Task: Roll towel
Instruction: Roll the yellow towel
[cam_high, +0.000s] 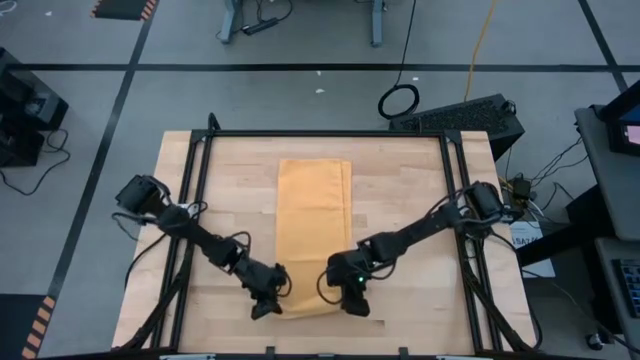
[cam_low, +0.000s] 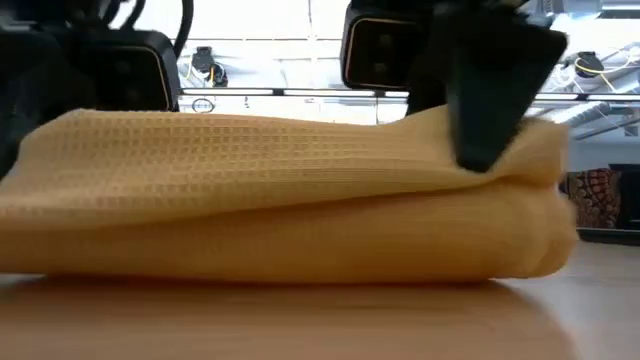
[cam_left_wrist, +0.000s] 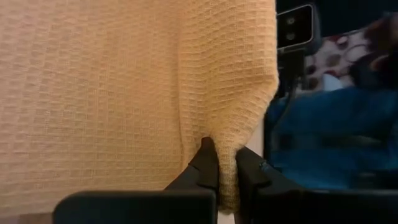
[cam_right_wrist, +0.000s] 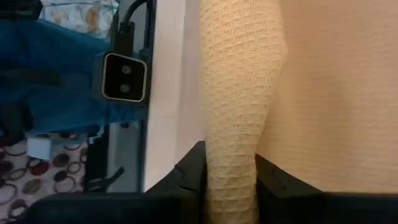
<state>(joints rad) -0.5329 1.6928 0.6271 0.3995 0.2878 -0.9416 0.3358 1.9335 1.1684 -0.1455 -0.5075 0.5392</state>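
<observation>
Now both grippers, left (cam_high: 268, 306) and right (cam_high: 355, 303), clamped on the waffle-weave orange-yellow towel's (cam_high: 313, 220) near edge.

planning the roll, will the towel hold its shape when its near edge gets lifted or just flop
Probably flops: the towel bunches into soft folds where the left tool and right tool pinch it. Its waffle weave looks grippy, so slipping seems unlikely. It likely sags between both grips.
</observation>
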